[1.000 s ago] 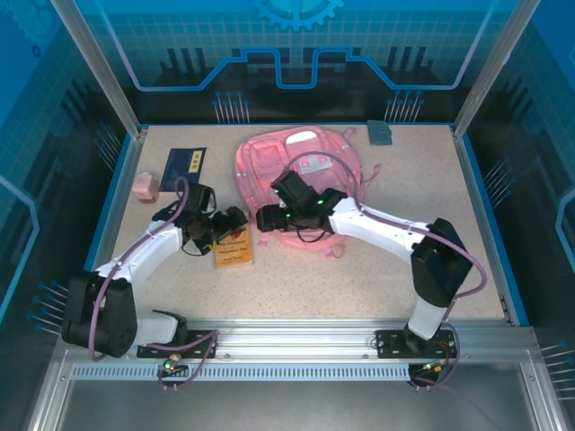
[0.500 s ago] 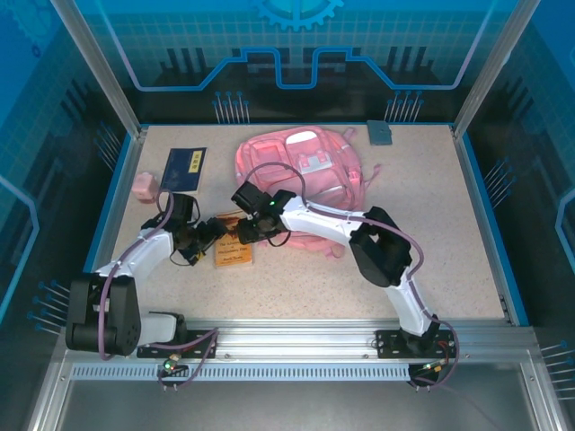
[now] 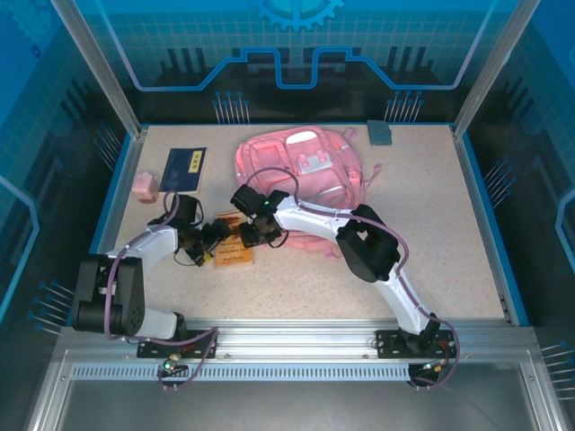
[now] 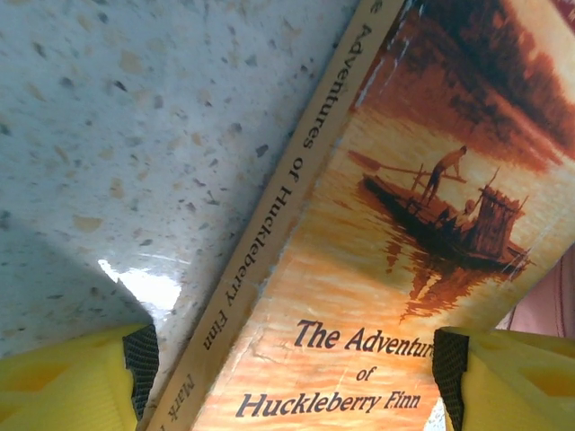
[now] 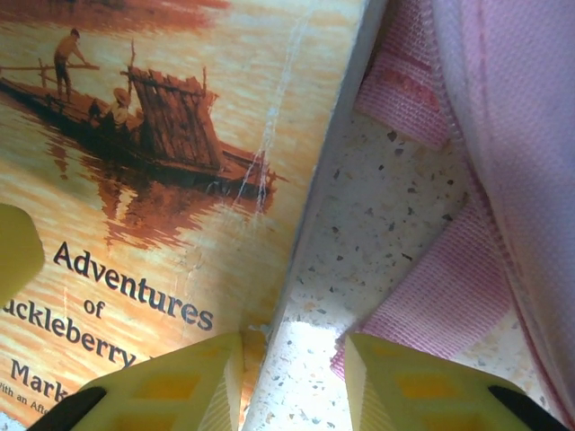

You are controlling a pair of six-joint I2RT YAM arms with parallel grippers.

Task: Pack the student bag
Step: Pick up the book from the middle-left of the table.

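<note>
Left gripper [image 4: 287, 364] is spread wide, a yellow finger [image 4: 63, 382] low on each side of the book [image 4: 377, 269], spine by the left one. Whether it touches, can't tell. Right gripper [image 5: 292, 373] is narrower, jaws apart, the book's page edge in the gap over bare table [image 5: 359, 260]. The book lies flat, cover up. Just beyond it is the bag [image 3: 301, 171], lying at the back middle of the table, its pink strap close beside the book.
</note>
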